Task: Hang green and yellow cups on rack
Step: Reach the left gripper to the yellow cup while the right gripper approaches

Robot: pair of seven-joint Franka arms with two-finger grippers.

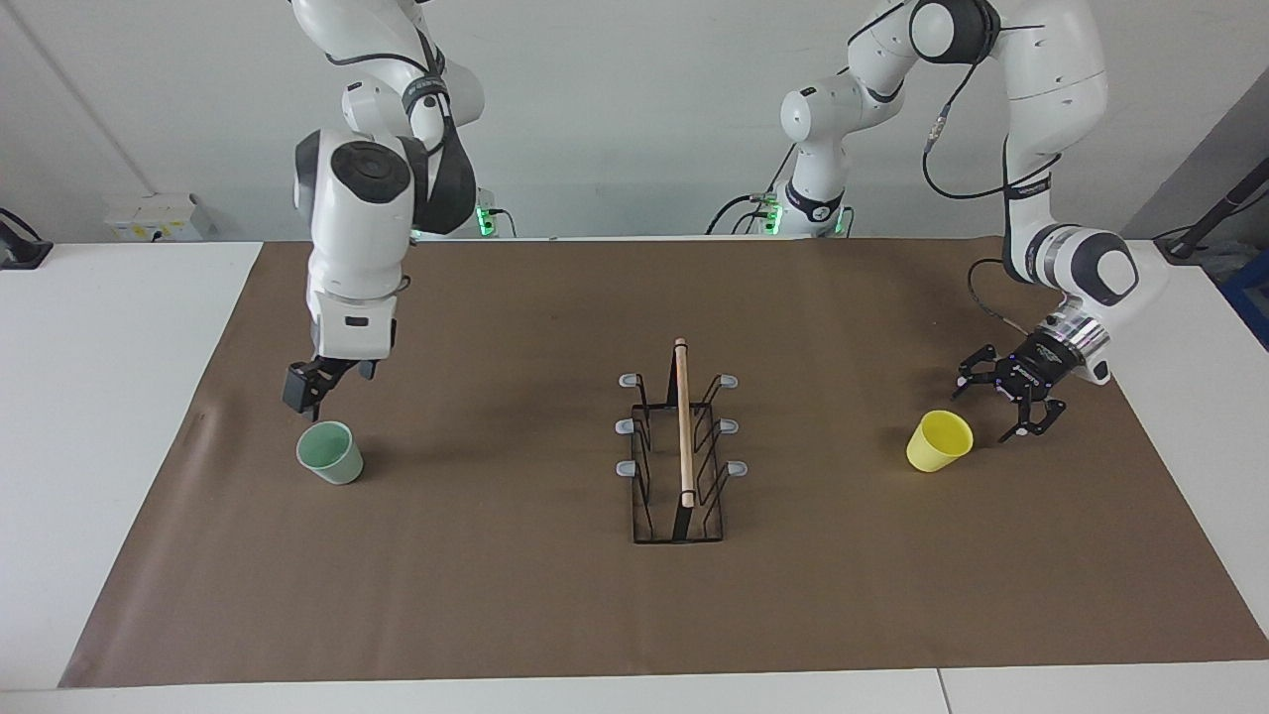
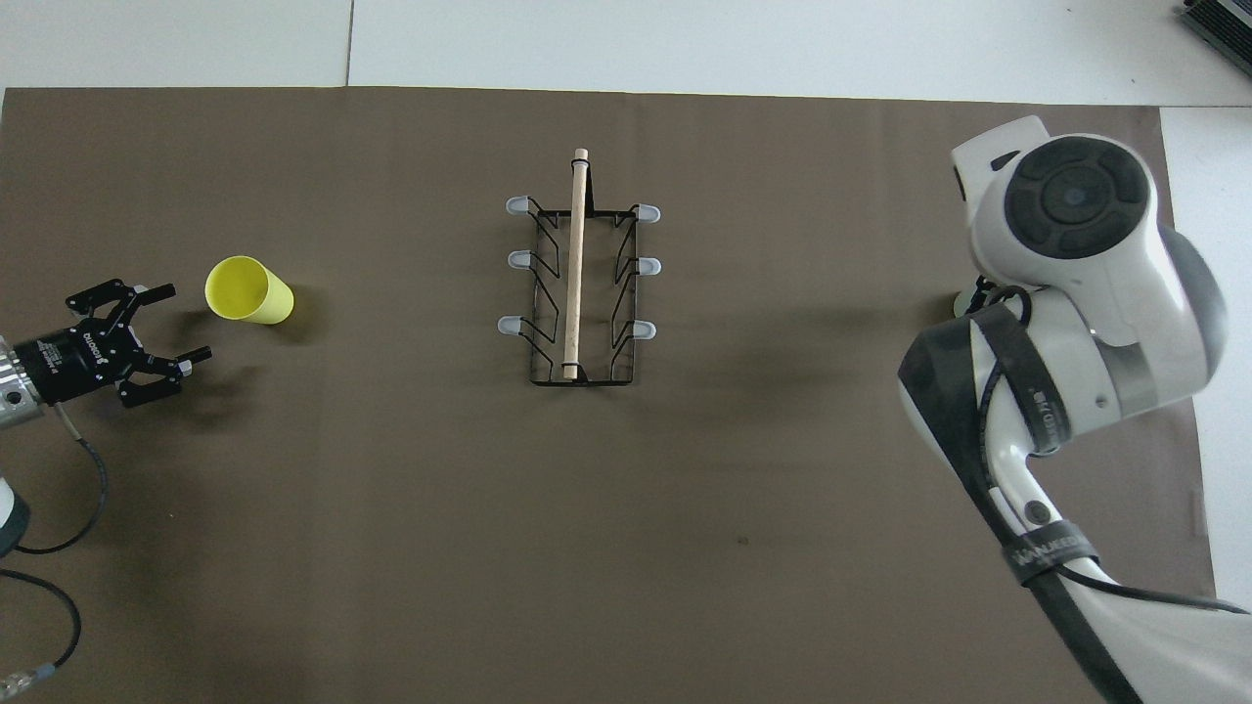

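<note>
The pale green cup (image 1: 330, 452) stands upright on the brown mat toward the right arm's end; in the overhead view only a sliver (image 2: 962, 306) shows under the arm. My right gripper (image 1: 313, 399) points down well above the cup's rim, apart from it. The yellow cup (image 1: 938, 441) (image 2: 248, 291) stands upright toward the left arm's end. My left gripper (image 1: 983, 414) (image 2: 180, 324) is open, low over the mat beside the yellow cup and apart from it. The black wire rack (image 1: 678, 456) (image 2: 579, 284), with a wooden rod on top, stands mid-table with bare prongs.
The brown mat (image 1: 516, 595) covers most of the white table (image 1: 99, 397). The right arm's bulky elbow (image 2: 1076, 284) hangs over the mat's end and hides the ground under it. The left arm's cable (image 2: 59, 508) trails over the mat.
</note>
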